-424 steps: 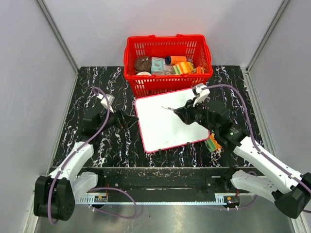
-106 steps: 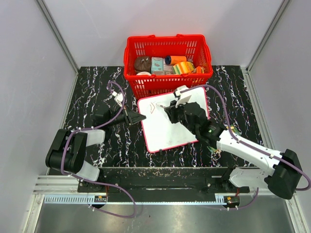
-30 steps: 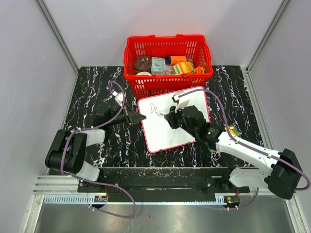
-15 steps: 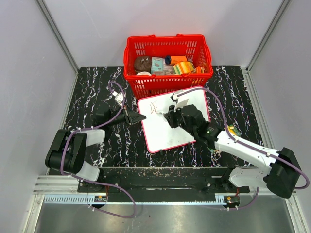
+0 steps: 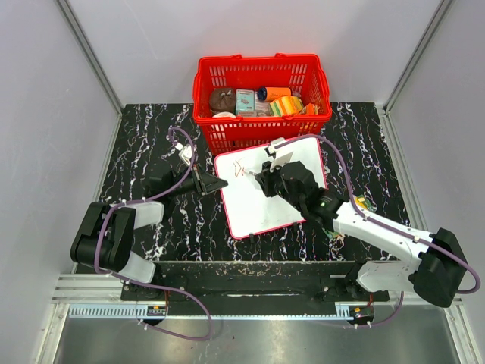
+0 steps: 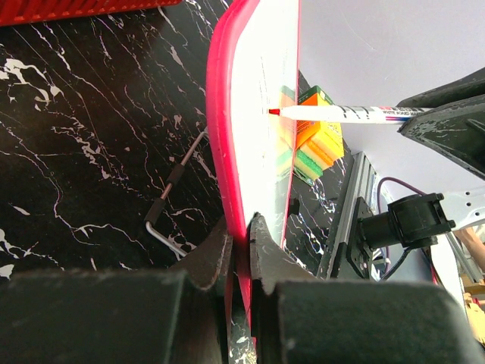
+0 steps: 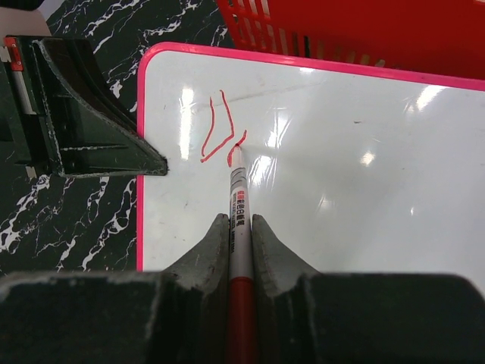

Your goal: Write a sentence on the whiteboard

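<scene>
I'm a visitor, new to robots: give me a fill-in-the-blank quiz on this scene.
1. The right gripper grips a ____ by its barrel.
2. The left gripper pinches the pink rim of the ____.
3. The writing is ____ in colour.
4. Farthest back stands a red mesh-walled ____.
Missing: marker, whiteboard, red, basket.

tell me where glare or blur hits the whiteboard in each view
Right wrist: white glare spots dot the whiteboard, yet the red strokes are crisp; the marker blurs at its near end. Left wrist: the board is seen almost edge-on and mirrors the coloured blocks beyond it. Top external: even light, no hot spots, strokes too small to read.
</scene>
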